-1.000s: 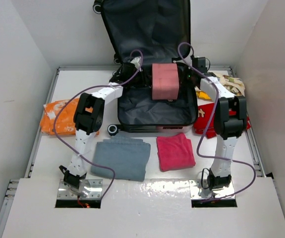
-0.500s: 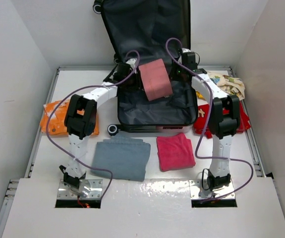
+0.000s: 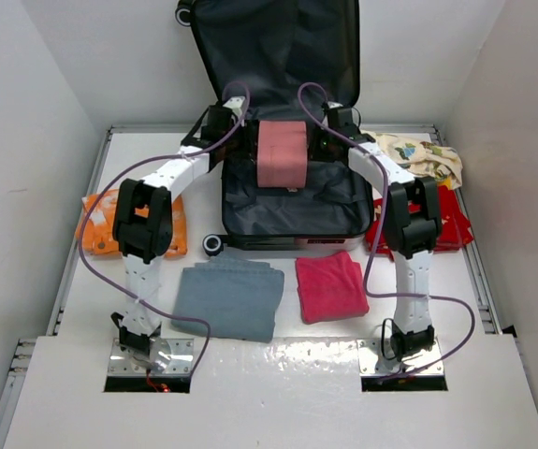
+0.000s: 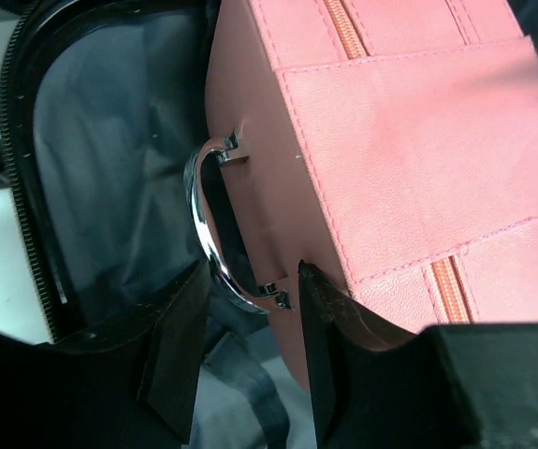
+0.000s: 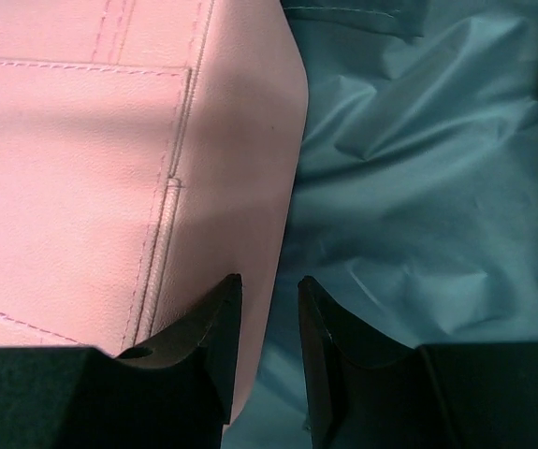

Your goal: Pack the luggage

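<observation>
The luggage [image 3: 292, 213] lies open at the back centre, its lid [image 3: 278, 47] standing against the wall. A pink leather case [image 3: 281, 154] hangs upright over the rear of the dark lining, held from both sides. My left gripper [image 3: 248, 148] is part open at the case's left side by its metal ring handle [image 4: 201, 220]; in the left wrist view the left gripper [image 4: 250, 309] has the ring's lower clip between its fingers. My right gripper [image 3: 315, 148] is closed on the case's right edge; in the right wrist view the right gripper [image 5: 269, 309] straddles that pink edge [image 5: 250, 187] above the lining [image 5: 418, 187].
In front of the luggage lie a folded grey-blue cloth [image 3: 228, 297] and a pink towel [image 3: 330, 285]. An orange garment [image 3: 100, 229] lies at the left. A red garment [image 3: 442, 229] and a patterned cream cloth [image 3: 428, 157] lie at the right. Cables loop over both arms.
Both arms have moved left. The pink case moved left, tilted on the way, and now hangs straight.
</observation>
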`<action>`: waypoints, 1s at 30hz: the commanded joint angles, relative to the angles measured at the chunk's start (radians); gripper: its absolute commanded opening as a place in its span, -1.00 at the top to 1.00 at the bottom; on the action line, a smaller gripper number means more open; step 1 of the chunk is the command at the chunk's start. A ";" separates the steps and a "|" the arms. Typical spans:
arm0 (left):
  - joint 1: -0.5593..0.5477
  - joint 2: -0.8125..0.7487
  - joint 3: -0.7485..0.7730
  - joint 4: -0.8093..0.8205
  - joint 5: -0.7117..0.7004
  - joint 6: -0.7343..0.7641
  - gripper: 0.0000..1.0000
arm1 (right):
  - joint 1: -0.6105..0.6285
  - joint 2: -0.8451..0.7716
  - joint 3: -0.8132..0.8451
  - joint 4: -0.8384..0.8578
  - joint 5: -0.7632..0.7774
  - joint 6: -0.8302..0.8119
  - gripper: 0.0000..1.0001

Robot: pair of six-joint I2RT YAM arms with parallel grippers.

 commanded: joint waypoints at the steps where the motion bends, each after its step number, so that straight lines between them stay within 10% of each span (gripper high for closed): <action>1: -0.019 -0.068 0.025 0.047 0.047 0.011 0.05 | 0.068 0.034 0.081 0.017 -0.098 0.038 0.35; 16: -0.010 -0.125 -0.041 0.047 0.006 0.011 0.09 | 0.122 0.128 0.183 0.011 -0.126 0.056 0.33; 30: 0.072 -0.249 -0.133 0.151 -0.117 -0.021 -0.52 | 0.143 0.159 0.218 0.002 -0.106 0.075 0.18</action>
